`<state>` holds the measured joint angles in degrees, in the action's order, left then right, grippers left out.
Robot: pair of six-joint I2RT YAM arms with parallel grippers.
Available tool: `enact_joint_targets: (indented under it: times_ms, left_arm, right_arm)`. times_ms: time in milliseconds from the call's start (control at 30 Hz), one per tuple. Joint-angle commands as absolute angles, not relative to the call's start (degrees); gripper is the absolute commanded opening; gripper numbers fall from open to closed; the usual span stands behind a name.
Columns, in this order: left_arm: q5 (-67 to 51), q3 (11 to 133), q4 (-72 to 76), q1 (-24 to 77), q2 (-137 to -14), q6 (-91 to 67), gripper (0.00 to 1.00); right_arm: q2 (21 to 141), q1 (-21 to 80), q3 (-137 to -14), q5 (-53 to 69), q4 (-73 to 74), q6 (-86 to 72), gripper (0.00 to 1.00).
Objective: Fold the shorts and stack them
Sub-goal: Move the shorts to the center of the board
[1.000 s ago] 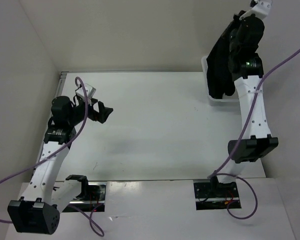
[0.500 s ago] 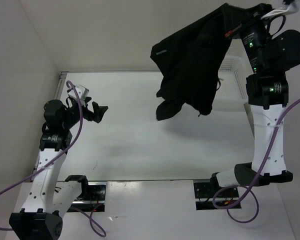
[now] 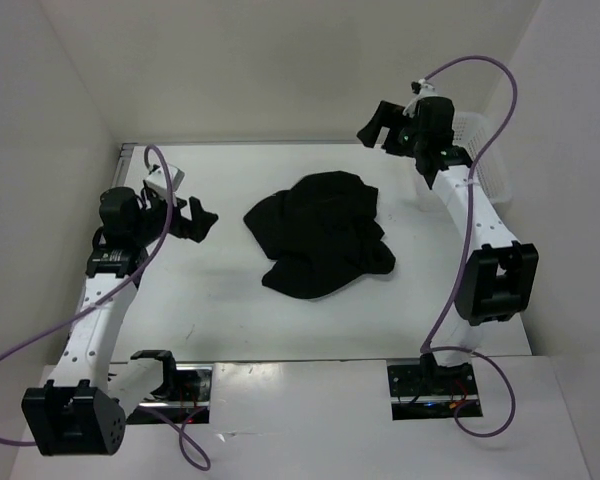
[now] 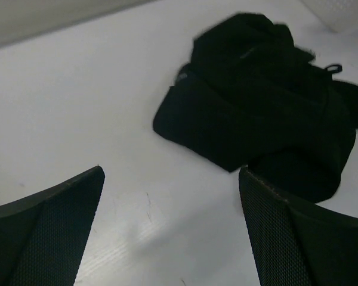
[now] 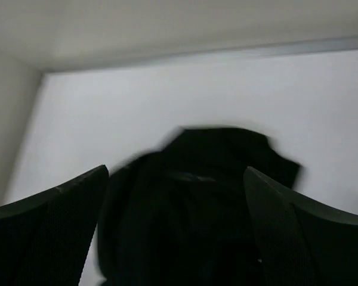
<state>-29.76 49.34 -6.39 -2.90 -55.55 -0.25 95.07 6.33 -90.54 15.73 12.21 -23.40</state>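
Top view: the shorts (image 3: 320,235) lie in a crumpled black heap near the middle of the table (image 3: 230,310). No fold is made and no stack is begun, so I judge the whole job is still to do. The heap first needs spreading flat. The left gripper (image 3: 195,218) hangs at 9 o'clock from the heap, well apart from it, its jaws wide and holding nothing. The right gripper (image 3: 380,125) is up in the air at about 1 o'clock, also spread wide and bare. The white basket (image 3: 485,165) stands at 2 o'clock by the far right corner. The part that shows holds no dark cloth, and the arm hides the rest.

Left wrist view: between the spread fingers (image 4: 48,238) there is only bare table. The heap (image 4: 256,119) lies ahead at 1 o'clock, untouched.

Right wrist view: this picture is blurred. The jaws are parted with nothing in them, and the heap (image 5: 197,196) lies on the table below, apart from the fingers (image 5: 298,238).
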Motion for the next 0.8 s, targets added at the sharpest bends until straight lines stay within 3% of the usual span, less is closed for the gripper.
enact_joint_targets:
  times_ms: [0, 133, 300, 467, 767]
  left_arm:
    - [-32.9, 50.5, -11.4, -1.8, -57.4, 0.0, 1.00]
    - [-27.0, 47.5, -20.5, 5.3, -59.6, 0.0, 1.00]
    - [-20.0, 43.6, -21.8, 14.6, -64.3, 0.0, 1.00]
    - [-14.8, 41.8, -20.2, 25.6, -70.4, 0.0, 1.00]
    - [-11.1, 45.2, -10.3, 33.4, -82.9, 0.0, 1.00]
  right_arm:
    - [93.0, 6.8, -96.2, 9.7, 18.2, -3.7, 0.99]
    - [87.4, 12.7, -87.6, 1.1, 32.7, 18.6, 0.99]
    - [80.7, 14.3, -65.8, 1.7, 32.5, 23.0, 0.95]
    - [83.2, 14.3, -62.5, 6.4, 31.9, 22.9, 0.90]
    - [90.1, 14.3, -62.0, 12.5, 36.0, 28.5, 0.90]
